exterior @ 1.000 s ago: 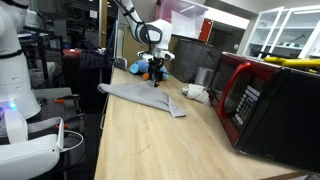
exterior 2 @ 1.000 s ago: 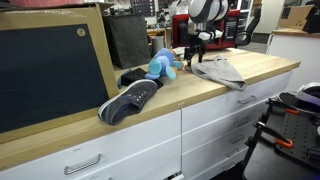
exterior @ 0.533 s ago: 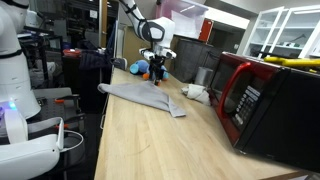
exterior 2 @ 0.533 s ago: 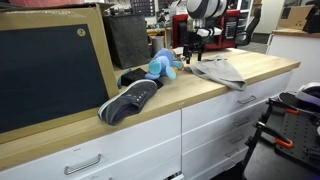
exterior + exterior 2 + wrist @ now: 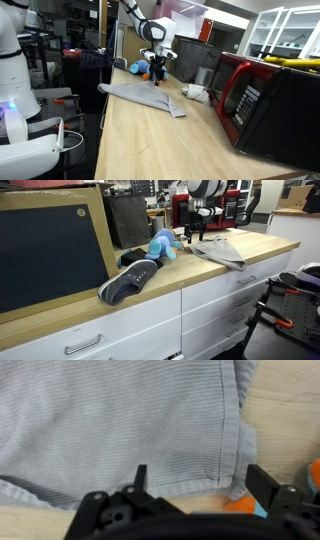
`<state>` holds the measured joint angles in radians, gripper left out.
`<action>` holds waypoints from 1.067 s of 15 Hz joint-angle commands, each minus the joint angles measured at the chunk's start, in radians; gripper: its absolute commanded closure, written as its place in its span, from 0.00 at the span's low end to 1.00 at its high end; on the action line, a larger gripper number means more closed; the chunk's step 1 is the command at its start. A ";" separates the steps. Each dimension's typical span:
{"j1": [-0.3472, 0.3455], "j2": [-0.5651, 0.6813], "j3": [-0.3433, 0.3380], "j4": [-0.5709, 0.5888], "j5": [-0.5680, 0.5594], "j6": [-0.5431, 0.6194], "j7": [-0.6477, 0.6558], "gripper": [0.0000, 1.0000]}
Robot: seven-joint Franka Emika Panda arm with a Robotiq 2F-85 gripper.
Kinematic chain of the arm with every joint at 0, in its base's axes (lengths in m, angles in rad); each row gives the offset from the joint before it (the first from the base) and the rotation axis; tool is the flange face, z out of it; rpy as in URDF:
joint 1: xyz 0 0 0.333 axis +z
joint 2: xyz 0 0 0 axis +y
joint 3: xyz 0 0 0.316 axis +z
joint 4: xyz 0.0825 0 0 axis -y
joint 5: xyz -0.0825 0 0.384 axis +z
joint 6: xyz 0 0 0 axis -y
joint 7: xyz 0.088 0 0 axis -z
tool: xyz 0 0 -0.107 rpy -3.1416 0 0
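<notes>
The gripper (image 5: 200, 482) stands wide and empty at the bottom edge of the wrist view. The grey cloth (image 5: 120, 420) lies directly beneath it and fills the upper frame. It is spread on the wooden counter (image 5: 150, 140).

The Panda arm (image 5: 133, 14) comes in from eleven o'clock in an exterior view, bends at the white wrist (image 5: 152, 32) and points straight down. The gripper (image 5: 157, 70) hangs at six o'clock of that wrist, jaws spread wide and clasping nothing. In the wrist view the gripper (image 5: 200, 482) enters from six o'clock. Its two dark fingers (image 5: 140, 478) stand well apart, at seven and four o'clock.
</notes>
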<state>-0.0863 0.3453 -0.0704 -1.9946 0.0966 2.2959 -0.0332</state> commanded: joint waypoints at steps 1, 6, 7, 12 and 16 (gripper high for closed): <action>0.009 0.015 -0.002 0.005 -0.031 -0.007 0.032 0.00; 0.016 0.040 -0.001 0.003 -0.043 0.000 0.037 0.00; 0.015 0.041 -0.001 0.004 -0.043 -0.001 0.036 0.00; 0.011 0.032 0.000 0.003 -0.037 -0.005 0.026 0.00; 0.015 0.020 -0.009 0.001 -0.067 -0.015 0.027 0.00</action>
<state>-0.0776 0.3888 -0.0713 -1.9922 0.0680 2.2971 -0.0328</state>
